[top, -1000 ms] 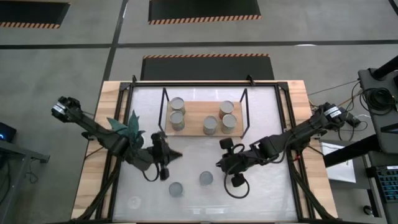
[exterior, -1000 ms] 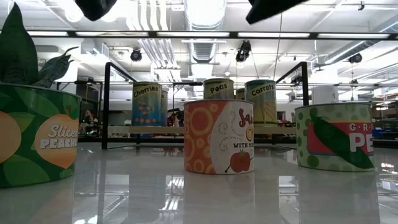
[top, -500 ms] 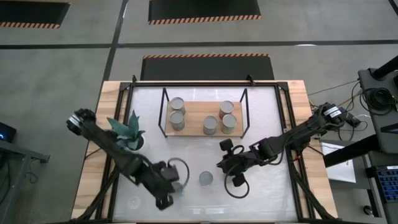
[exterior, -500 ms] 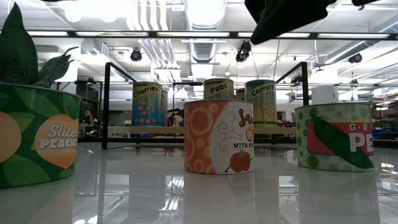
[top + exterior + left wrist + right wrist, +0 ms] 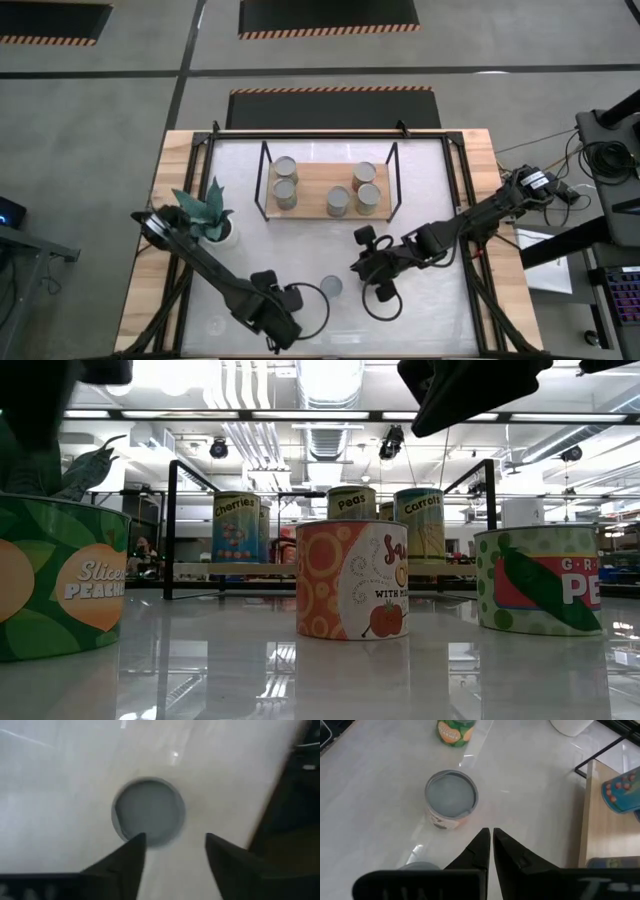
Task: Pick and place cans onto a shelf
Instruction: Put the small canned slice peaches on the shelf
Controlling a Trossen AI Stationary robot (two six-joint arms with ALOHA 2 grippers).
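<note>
You see the large white-topped table | low light-wood shelf in a thin black frame carries five tins | left gripper hangs fingers apart over a grey-topped can | right gripper fingers together near an orange-sided tin.

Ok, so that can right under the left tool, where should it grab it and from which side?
Probably across its curved side wall, coming straight down from above. The can stands upright, flat round top facing the open left tool, with bare table around it, so the fingers can likely drop on opposite sides.
</note>
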